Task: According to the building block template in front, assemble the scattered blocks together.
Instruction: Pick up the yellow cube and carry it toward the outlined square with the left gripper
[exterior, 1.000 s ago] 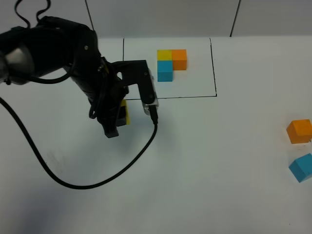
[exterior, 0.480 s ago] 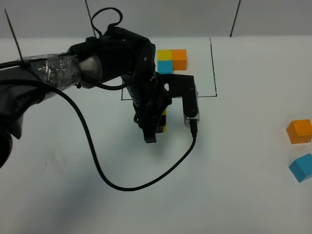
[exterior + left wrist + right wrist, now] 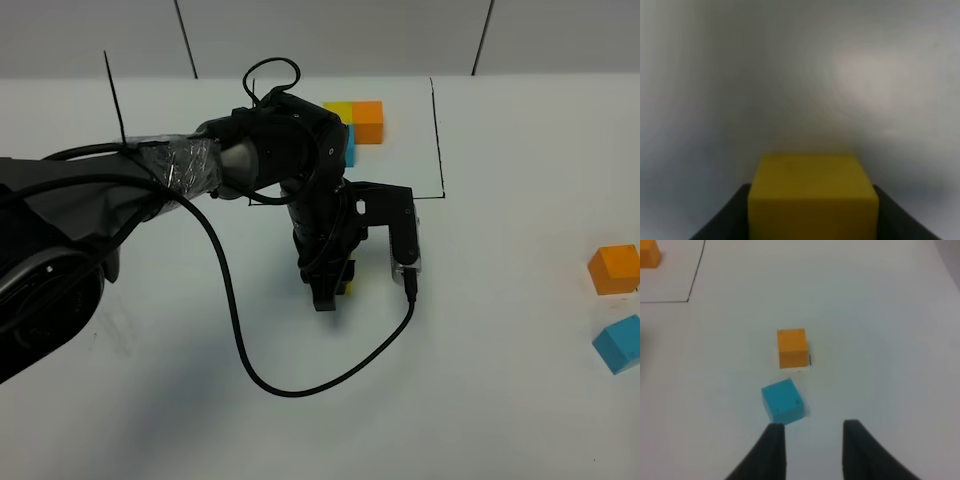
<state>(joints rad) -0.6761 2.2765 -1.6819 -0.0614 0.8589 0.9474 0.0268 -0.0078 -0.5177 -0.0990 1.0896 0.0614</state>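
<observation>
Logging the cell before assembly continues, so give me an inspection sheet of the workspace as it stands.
Surface: white table, black drawn frame at the back.
Job's things: template inside the frame; yellow block in the left gripper; orange block and blue block loose at the right, apart.
Clutter: nothing seen.
Grippers: left gripper shut on yellow block; right gripper open, empty.
Cables: black cable loops over the table.
Surroundings: grey wall panels behind.

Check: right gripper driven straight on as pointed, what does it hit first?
Probably the sky-blue cube, just ahead of the open right gripper, in line with one finger, not the gap. The orange cube lies beyond. Depth unclear.
</observation>
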